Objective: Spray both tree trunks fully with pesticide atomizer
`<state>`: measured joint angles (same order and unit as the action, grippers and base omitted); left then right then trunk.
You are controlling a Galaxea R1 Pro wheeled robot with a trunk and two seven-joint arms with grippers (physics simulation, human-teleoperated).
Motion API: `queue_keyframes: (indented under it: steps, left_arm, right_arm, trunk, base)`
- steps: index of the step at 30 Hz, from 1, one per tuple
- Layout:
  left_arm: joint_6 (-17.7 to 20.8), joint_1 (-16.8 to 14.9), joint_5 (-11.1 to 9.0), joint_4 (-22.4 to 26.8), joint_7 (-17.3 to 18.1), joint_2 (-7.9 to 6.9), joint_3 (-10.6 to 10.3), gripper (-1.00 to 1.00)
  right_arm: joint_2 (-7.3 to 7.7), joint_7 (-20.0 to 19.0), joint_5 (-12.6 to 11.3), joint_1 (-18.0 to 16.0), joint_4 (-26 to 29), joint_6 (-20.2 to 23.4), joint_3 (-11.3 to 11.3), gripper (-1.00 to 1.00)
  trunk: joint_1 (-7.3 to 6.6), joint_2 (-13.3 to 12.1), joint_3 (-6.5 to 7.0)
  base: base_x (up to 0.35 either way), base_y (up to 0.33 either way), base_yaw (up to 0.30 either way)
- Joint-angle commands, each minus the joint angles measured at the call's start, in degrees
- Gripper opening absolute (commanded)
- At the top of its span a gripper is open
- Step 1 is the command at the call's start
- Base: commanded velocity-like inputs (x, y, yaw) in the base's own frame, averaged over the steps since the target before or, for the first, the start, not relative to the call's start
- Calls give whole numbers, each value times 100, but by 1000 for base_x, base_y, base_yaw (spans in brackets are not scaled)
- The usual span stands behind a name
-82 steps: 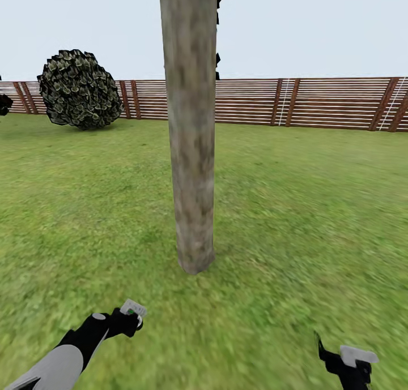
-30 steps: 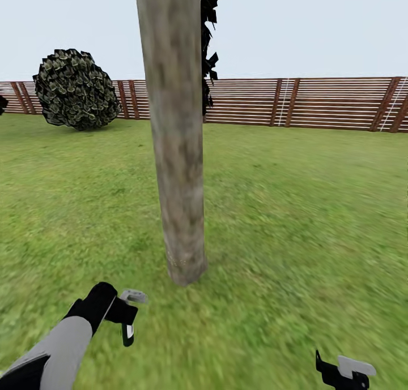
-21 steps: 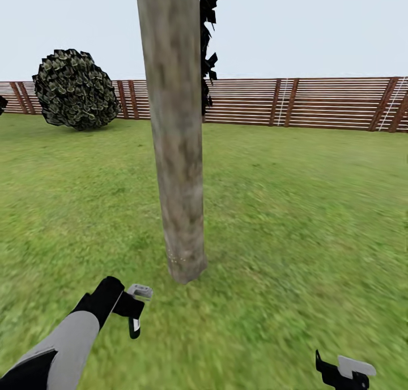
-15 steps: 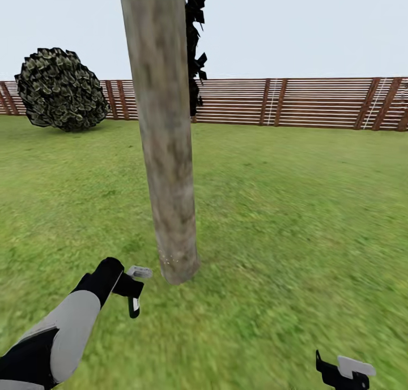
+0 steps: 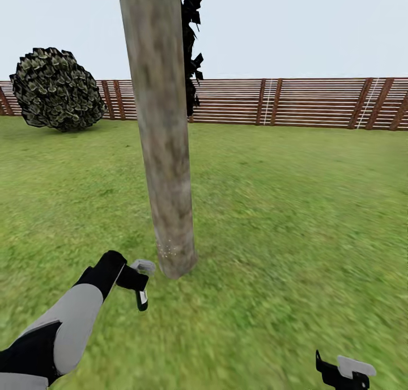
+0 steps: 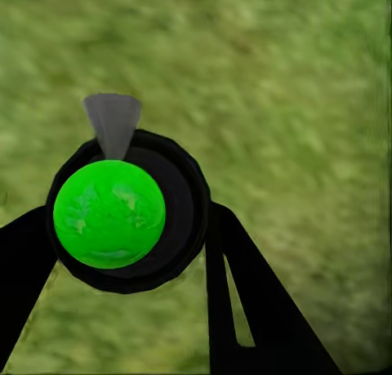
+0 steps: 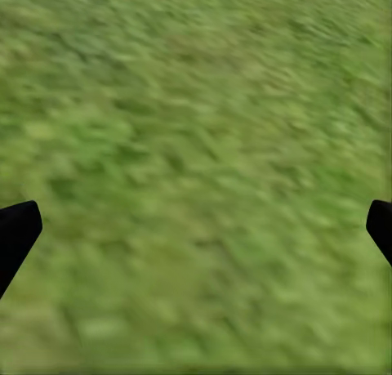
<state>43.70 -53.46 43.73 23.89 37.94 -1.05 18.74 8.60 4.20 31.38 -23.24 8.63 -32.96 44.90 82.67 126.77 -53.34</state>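
Left gripper [image 6: 122,252] pinches atomizer [image 6: 114,212]; right gripper [image 7: 196,228] spread over grass [image 5: 294,209].

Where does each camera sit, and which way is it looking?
Head view: on the robot's head, facing forward and down at the thick grey-brown tree trunk, green grass lawn and brown slatted fence; left claw and right claw show.
Left wrist view: on the left arm, facing grass past the small dark bottle between black fingers.
Right wrist view: on the right arm, facing grass between wide-apart fingertips.
Shared: head and left wrist both show the bottle.
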Motion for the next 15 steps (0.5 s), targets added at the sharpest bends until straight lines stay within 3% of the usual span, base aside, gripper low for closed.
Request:
queue_keyframes:
  steps: [1, 4, 8, 10, 15]
  left_arm:
    - [33, -55, 63, 63, 107, -68, 47, -100]
    - [47, -113, 53, 185, 153, -185, 56, -100]
    - [462, -375, 47, 340, 182, -79, 53, -100]
    - [701, -471, 56, 360, 186, 50, 28, -100]
    - [764, -593, 57, 417, 195, -48, -160, -100]
  right_arm:
    - [1, 44, 61, -5, -10, -18, 18, 100]
    - [0, 44, 63, -5, -10, -18, 18, 100]
    - [1, 42, 68, -5, -10, -18, 18, 100]
    - [1, 43, 62, -5, -10, -18, 18, 100]
    - [1, 41, 68, -5, -10, -18, 18, 100]
  trunk:
    - [-1, 2, -6]
    - [-1, 2, -6]
    - [-1, 2, -6]
    - [-1, 2, -6]
    - [-1, 2, -6]
  base:
    - [-2, 0, 0]
    - [0, 0, 0]
    - [0, 0, 0]
    - [0, 0, 0]
    - [-30, -11, 0]
